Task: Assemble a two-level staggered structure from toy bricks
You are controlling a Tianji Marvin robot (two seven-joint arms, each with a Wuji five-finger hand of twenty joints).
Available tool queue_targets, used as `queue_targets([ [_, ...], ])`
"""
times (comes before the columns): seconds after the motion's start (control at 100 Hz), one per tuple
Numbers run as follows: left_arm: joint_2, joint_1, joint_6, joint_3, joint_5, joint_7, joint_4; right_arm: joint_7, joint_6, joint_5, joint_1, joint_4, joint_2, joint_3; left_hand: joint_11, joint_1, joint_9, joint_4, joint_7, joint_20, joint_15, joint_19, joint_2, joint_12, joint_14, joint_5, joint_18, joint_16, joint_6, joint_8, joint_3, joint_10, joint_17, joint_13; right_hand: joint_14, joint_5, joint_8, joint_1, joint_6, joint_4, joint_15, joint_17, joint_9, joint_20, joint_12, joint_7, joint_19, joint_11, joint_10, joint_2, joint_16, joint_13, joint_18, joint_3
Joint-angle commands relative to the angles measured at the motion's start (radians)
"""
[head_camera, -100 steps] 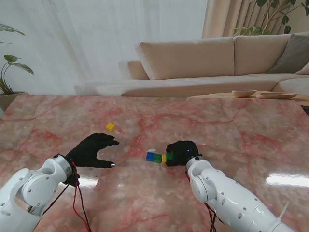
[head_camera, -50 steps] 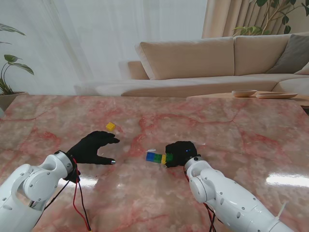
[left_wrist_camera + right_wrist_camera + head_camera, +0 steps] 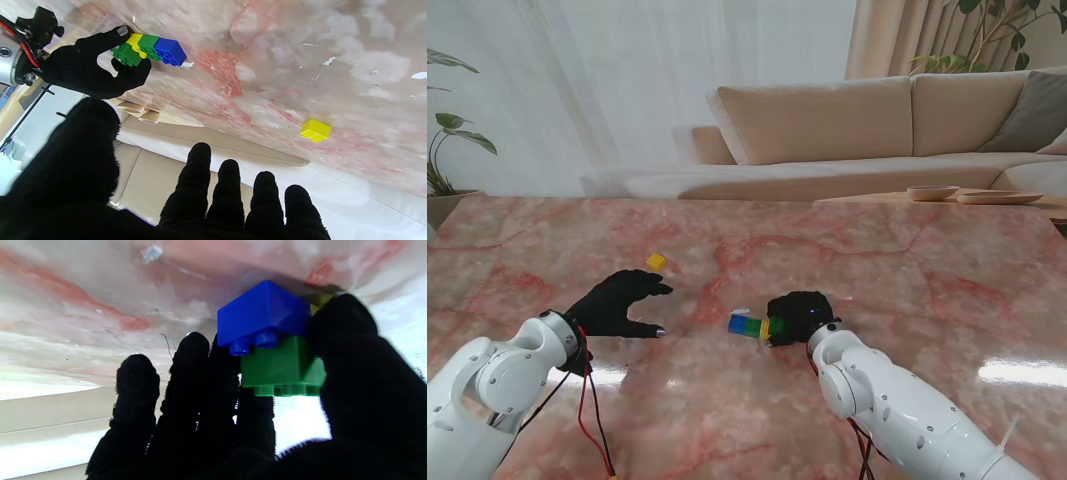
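**Right hand on the brick cluster, left hand free**

My black-gloved right hand (image 3: 801, 316) grasps the joined plastic toy bricks (image 3: 752, 326), blue, green and yellow, my thumb and fingertips (image 3: 196, 350) pinching the green end on the pink marble table (image 3: 907, 260). My left hand (image 3: 619, 305) hovers spread, holding nothing. A lone yellow plastic brick (image 3: 656, 262) lies just beyond its fingertips.

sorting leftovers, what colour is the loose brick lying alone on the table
Yellow. The loose brick shows best in the left wrist view.

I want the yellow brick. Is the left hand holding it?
No, the yellow brick lies alone on the table, beyond the open left hand.
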Motion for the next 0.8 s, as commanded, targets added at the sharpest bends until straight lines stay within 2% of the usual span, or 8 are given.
queue_targets([
  [0.0, -0.004, -0.009, 0.026, 0.006, 0.015, 0.022, 0.008, 0.018, 0.001, 0.000, -0.004, 0.004, -0.001, -0.002, -0.016, 0.021, -0.027, 0.026, -0.005, 0.045, -0.032, -0.008, 0.027, -0.014, -0.017, 0.012, 0.012, -0.001, 0.012, -0.007, -0.046, 0.012, -0.014, -0.046, -0.023, 0.048, 0.006, 0.066, -0.120, -0.018, 0.001, -0.006, 0.034, -0.003, 0.025, 0.067, 0.033, 0.007, -0.040, 0.037, 0.021, 0.022, -0.015, 0.131],
  [0.07, -0.008, -0.026, 0.057, 0.011, 0.036, 0.044, 0.011, 0.020, 0.000, -0.001, -0.002, 0.005, 0.000, -0.004, -0.009, 0.023, -0.017, 0.028, -0.002, 0.128, -0.020, 0.036, 0.027, -0.008, 0.003, 0.018, 0.036, 0.021, 0.011, -0.006, -0.051, 0.026, -0.029, -0.040, -0.023, 0.047, 0.005, 0.063, -0.121, -0.020, -0.001, -0.008, 0.032, -0.003, 0.024, 0.067, 0.032, 0.006, -0.039, 0.036, 0.021, 0.020, -0.015, 0.128],
  [0.13, -0.010, -0.048, 0.081, 0.016, 0.055, 0.055, 0.016, 0.023, 0.001, -0.003, 0.001, 0.007, 0.000, -0.008, -0.002, 0.025, -0.010, 0.028, -0.001, 0.143, -0.013, 0.042, 0.022, -0.003, 0.012, 0.020, 0.041, 0.027, 0.013, -0.005, -0.050, 0.029, -0.028, -0.032, -0.023, 0.047, 0.006, 0.062, -0.122, -0.021, -0.003, -0.009, 0.032, -0.003, 0.024, 0.068, 0.031, 0.006, -0.039, 0.036, 0.020, 0.019, -0.016, 0.126],
  [0.14, -0.011, -0.053, 0.085, 0.017, 0.058, 0.056, 0.017, 0.024, 0.001, -0.003, 0.002, 0.007, 0.000, -0.009, 0.004, 0.024, -0.007, 0.027, 0.001, 0.170, -0.005, 0.053, 0.017, 0.010, 0.017, 0.021, 0.043, 0.039, 0.013, -0.004, -0.045, 0.031, -0.034, -0.029, -0.023, 0.047, 0.006, 0.060, -0.122, -0.022, -0.003, -0.009, 0.031, -0.003, 0.023, 0.068, 0.030, 0.005, -0.039, 0.036, 0.020, 0.019, -0.016, 0.125],
  [0.28, -0.008, -0.135, 0.122, 0.034, 0.089, 0.039, 0.047, 0.028, 0.002, 0.002, 0.007, 0.012, -0.001, -0.017, 0.010, 0.026, -0.016, 0.027, 0.006, 0.215, 0.007, 0.065, 0.005, 0.042, 0.027, 0.020, 0.038, 0.062, 0.018, -0.001, -0.031, 0.034, -0.037, -0.024, -0.022, 0.045, 0.005, 0.062, -0.123, -0.022, -0.005, -0.012, 0.031, -0.003, 0.022, 0.068, 0.028, 0.005, -0.039, 0.035, 0.020, 0.017, -0.015, 0.124],
  [0.49, -0.002, -0.278, 0.133, 0.088, 0.103, 0.011, 0.153, 0.029, 0.005, 0.013, 0.018, 0.020, -0.004, -0.027, 0.007, 0.025, -0.040, 0.018, 0.002, 0.252, 0.007, 0.068, -0.036, 0.053, 0.009, 0.000, 0.014, 0.074, 0.016, -0.002, 0.042, 0.013, -0.030, -0.019, -0.022, 0.047, 0.004, 0.063, -0.122, -0.021, -0.007, -0.015, 0.031, -0.003, 0.021, 0.070, 0.024, 0.006, -0.039, 0.036, 0.019, 0.015, -0.013, 0.123],
  [0.68, 0.001, -0.419, 0.157, 0.177, 0.092, -0.021, 0.295, 0.036, 0.006, 0.018, 0.026, 0.025, -0.004, -0.030, -0.025, 0.026, -0.051, 0.008, -0.016, 0.237, 0.003, 0.058, -0.067, 0.010, -0.014, -0.040, -0.014, 0.061, 0.018, -0.011, 0.097, -0.003, -0.020, -0.010, -0.020, 0.051, 0.003, 0.064, -0.122, -0.020, -0.007, -0.016, 0.035, -0.002, 0.021, 0.072, 0.023, 0.007, -0.039, 0.035, 0.020, 0.017, -0.012, 0.126],
  [0.79, -0.001, -0.501, 0.169, 0.244, 0.074, -0.023, 0.386, 0.039, 0.004, 0.018, 0.027, 0.027, -0.003, -0.030, -0.049, 0.025, -0.055, -0.001, -0.023, 0.235, -0.014, 0.086, -0.093, -0.028, -0.052, -0.057, -0.018, 0.027, 0.010, -0.017, 0.147, -0.020, -0.013, -0.017, -0.020, 0.053, 0.003, 0.064, -0.123, -0.020, -0.007, -0.016, 0.037, -0.002, 0.021, 0.074, 0.023, 0.008, -0.039, 0.034, 0.020, 0.018, -0.012, 0.127],
])
